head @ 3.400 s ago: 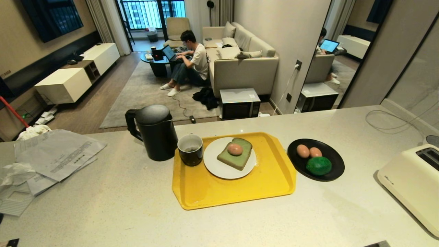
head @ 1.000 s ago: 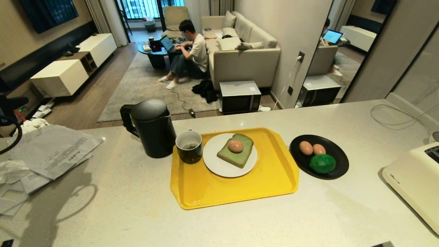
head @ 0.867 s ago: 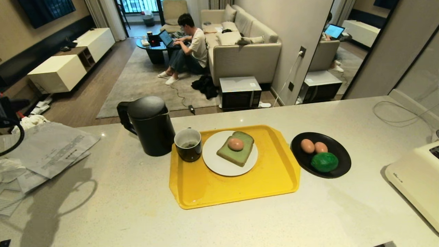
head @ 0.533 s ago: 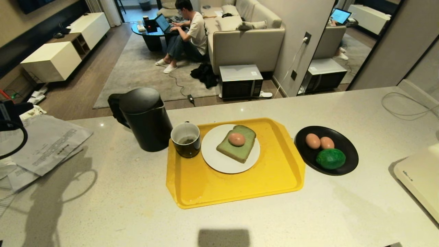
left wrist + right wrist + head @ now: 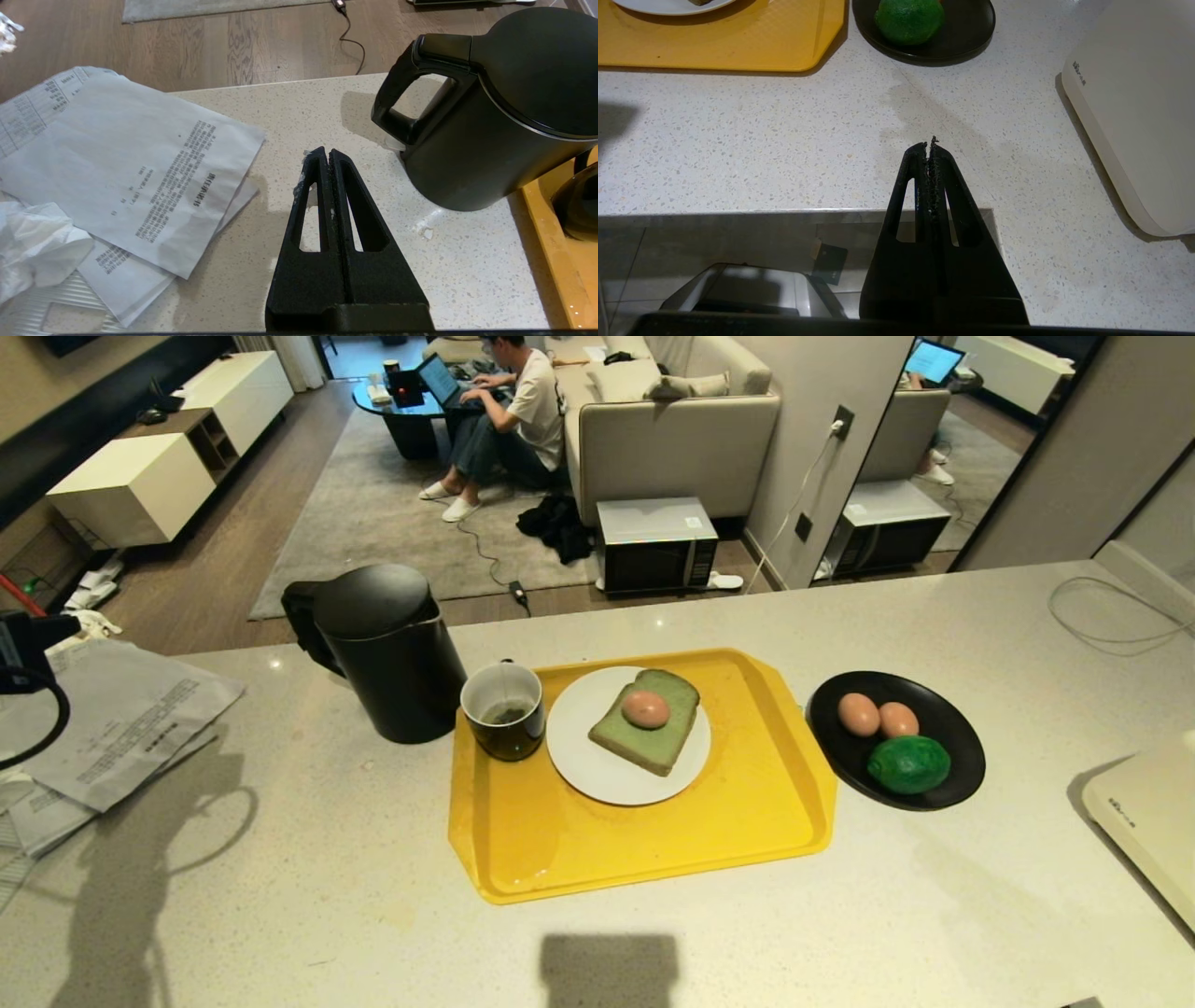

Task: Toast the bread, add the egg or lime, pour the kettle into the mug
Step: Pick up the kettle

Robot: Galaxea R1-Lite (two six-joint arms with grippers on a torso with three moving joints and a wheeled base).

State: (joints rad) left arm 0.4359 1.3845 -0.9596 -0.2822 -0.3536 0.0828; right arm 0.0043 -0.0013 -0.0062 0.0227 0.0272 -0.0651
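A: Two hands, both closed and empty. Where is the left hand (image 5: 330, 156)?

B: Above the desk (image 5: 280, 896), kettle (image 5: 490, 116) just beyond; right hand (image 5: 929, 149) near the desk edge, lime (image 5: 909, 18) farther ahead.

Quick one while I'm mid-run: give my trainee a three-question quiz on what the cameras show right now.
1. True or false: an egg lies on the bread.
2. What shares the black dish with the lime? A) one egg B) two eggs C) the mug
3. Fill in: the left gripper hangs over the counter between the papers and the ____.

Key
1. True; the bread sits on the white plate on the yellow tray.
2. B; the mug stands on the tray beside the plate.
3. Kettle. Its fingers are shut and empty, as are the right gripper's, which sits at the counter's near edge.
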